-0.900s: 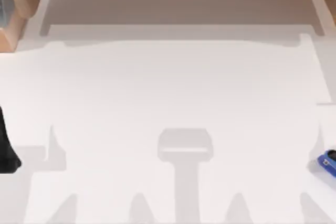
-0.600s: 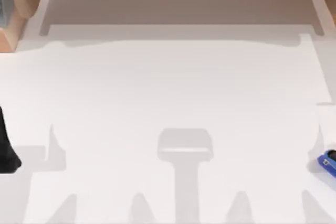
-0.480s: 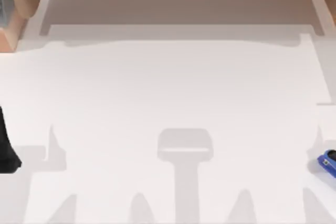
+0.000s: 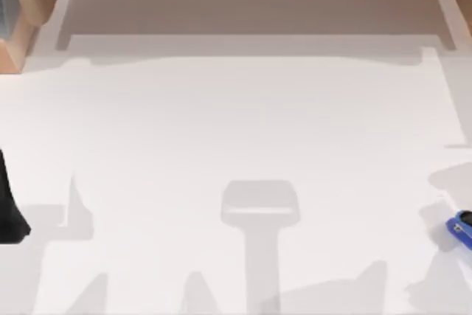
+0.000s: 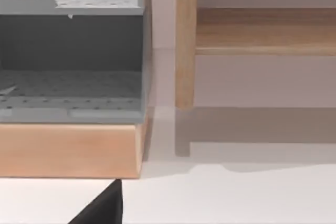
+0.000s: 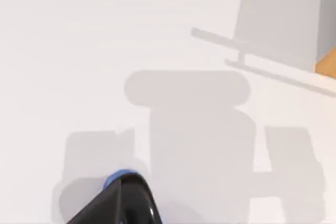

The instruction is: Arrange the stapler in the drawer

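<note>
The small bright blue stapler (image 4: pixel 462 228) lies on the white table (image 4: pixel 236 130), not yet picked up; gripper fingers cannot be told

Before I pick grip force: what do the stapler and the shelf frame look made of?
Stapler: likely glossy plastic, going by its uniform bright blue and rounded end. Shelf frame: looks like matte light wood, tan with faint grain; being rendered, that stays uncertain.
</note>
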`<state>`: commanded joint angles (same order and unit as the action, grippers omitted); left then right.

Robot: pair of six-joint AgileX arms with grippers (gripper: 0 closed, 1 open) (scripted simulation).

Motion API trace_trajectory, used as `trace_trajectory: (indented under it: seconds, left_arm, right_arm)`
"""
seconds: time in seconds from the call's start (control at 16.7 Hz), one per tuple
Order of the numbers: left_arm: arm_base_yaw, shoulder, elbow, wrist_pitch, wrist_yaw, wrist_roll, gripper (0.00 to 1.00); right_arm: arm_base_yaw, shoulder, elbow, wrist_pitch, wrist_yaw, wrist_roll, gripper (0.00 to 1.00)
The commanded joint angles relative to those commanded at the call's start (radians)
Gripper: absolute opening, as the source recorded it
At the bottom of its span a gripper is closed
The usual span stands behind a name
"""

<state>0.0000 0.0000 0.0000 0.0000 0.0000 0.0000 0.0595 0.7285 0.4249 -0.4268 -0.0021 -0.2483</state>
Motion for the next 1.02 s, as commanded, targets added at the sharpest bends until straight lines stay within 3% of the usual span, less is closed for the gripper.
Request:
trace_trajectory:
  seconds: [0.6, 1.02]
  left_arm:
    - [0.000, 0.000, 0.000, 0.000, 0.000, 0.000, 1.00]
    - [0.000, 0.000, 0.000, 0.000, 0.000, 0.000, 1.00]
  right_arm:
    - [0.055, 0.686, 0.401, -0.401, -0.001, -0.234, 1.00]
    - [0.068, 0.844, 0.495, -0.494, -0.001, -0.288, 1.00]
